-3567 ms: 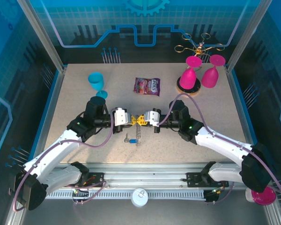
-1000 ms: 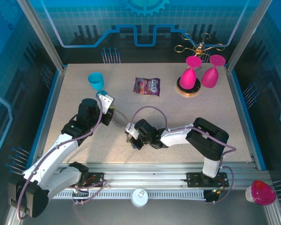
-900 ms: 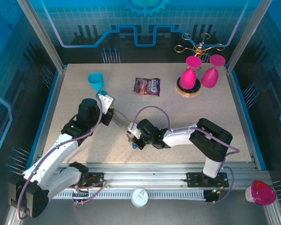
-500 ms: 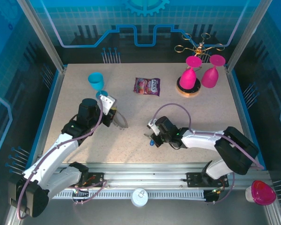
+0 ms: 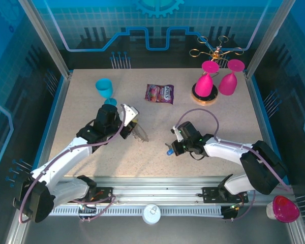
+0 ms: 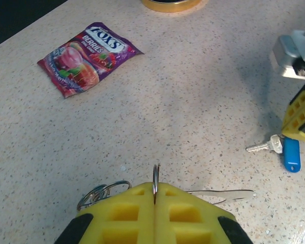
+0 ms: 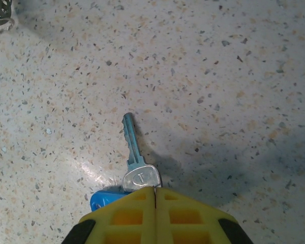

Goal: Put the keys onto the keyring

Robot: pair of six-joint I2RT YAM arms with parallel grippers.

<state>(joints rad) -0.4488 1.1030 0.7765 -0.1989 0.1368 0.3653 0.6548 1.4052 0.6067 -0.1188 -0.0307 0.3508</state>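
The key is small and silver, with a blue plastic tag hanging beside its head. My right gripper is shut on the edge of the key's head, low over the table, right of centre. The key's blade points away from the jaws. The keyring is a thin metal ring with more wire loops trailing from it. My left gripper is shut on that ring. From above, the keyring dangles from the left gripper, a hand's width left of the key.
A purple candy bag lies at mid-table toward the back. A blue goblet stands at the back left. Two pink goblets lean at the back right by a round coaster, behind them a gold rack.
My right gripper has moved right from the table's middle, taking the key with it. The left gripper has shifted slightly left and toward the back with the keyring.
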